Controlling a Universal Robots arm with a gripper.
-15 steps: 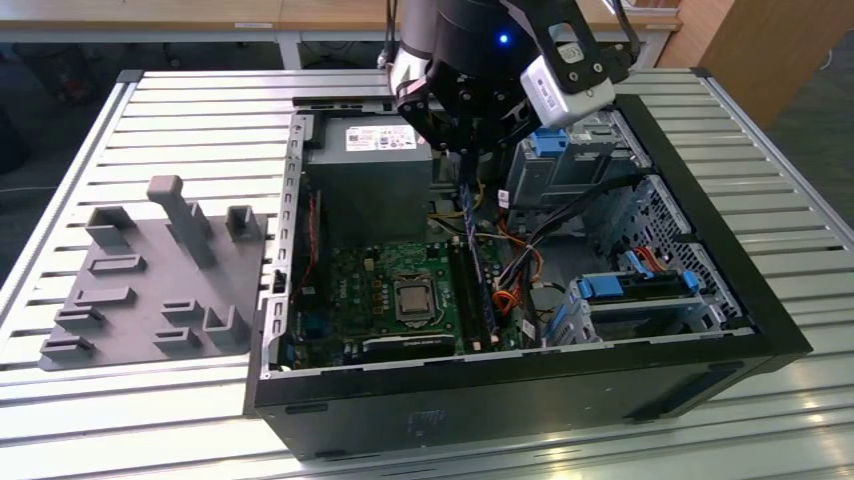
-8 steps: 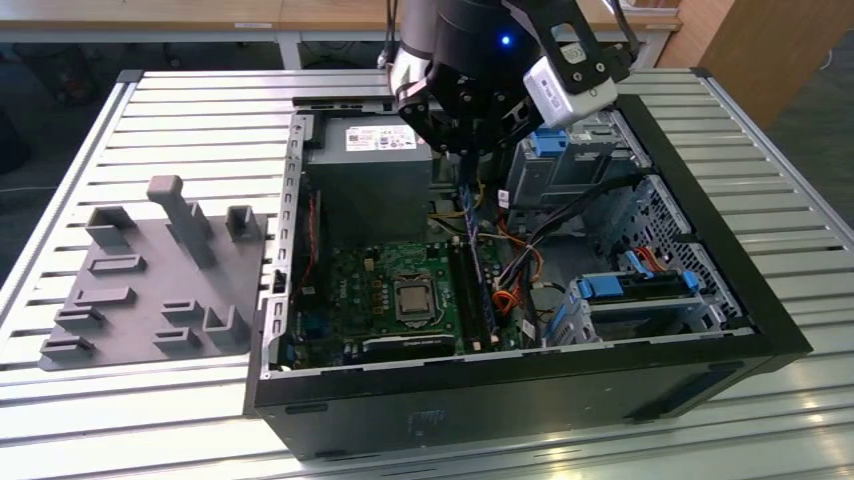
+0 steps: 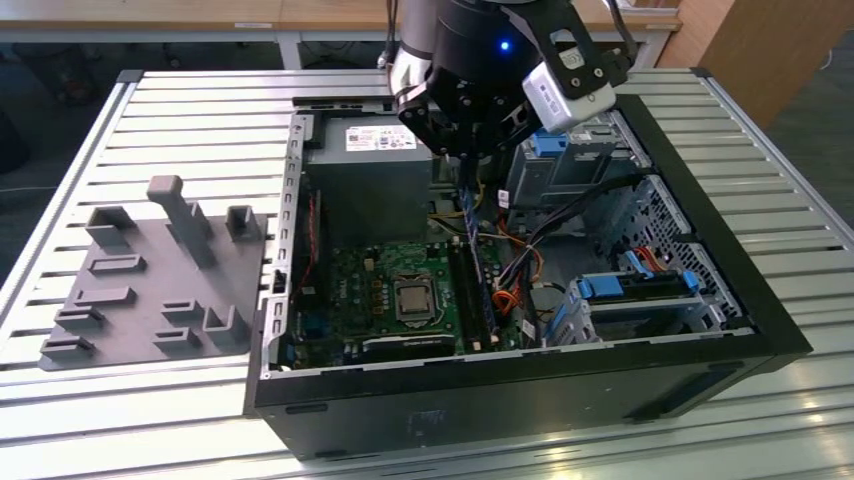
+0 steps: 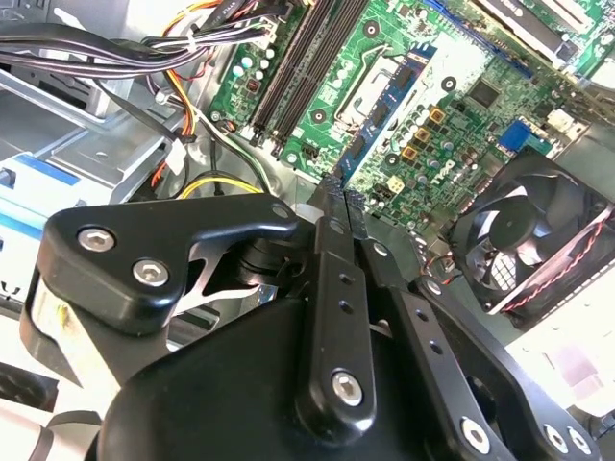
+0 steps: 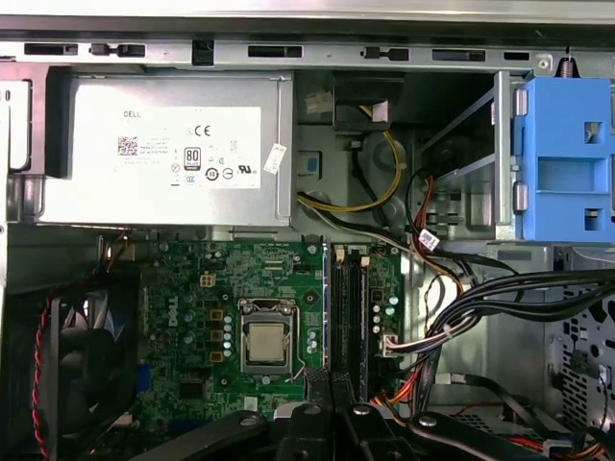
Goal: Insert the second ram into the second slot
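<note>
My gripper (image 3: 466, 188) hangs over the open computer case (image 3: 747, 300), above the motherboard. Its fingers are shut on the second ram (image 5: 327, 307), a thin blue stick seen edge-on in both wrist views (image 4: 389, 106). From the fingertips (image 5: 317, 384) the stick reaches out along the board, raised above it. The dark memory slots (image 5: 354, 317) run parallel to the stick, just beside it, between the processor socket (image 5: 266, 343) and the cable bundle. In the exterior view the slots (image 3: 474, 295) lie below the gripper. I cannot tell which slot the stick is over.
A grey power supply (image 5: 163, 144) fills the case's far end. Black and coloured cables (image 5: 500, 298) crowd the slots' side, by blue drive brackets (image 5: 562, 158). A fan (image 4: 524, 240) stands at the board's edge. A grey fixture plate (image 3: 147, 270) lies at the exterior view's left.
</note>
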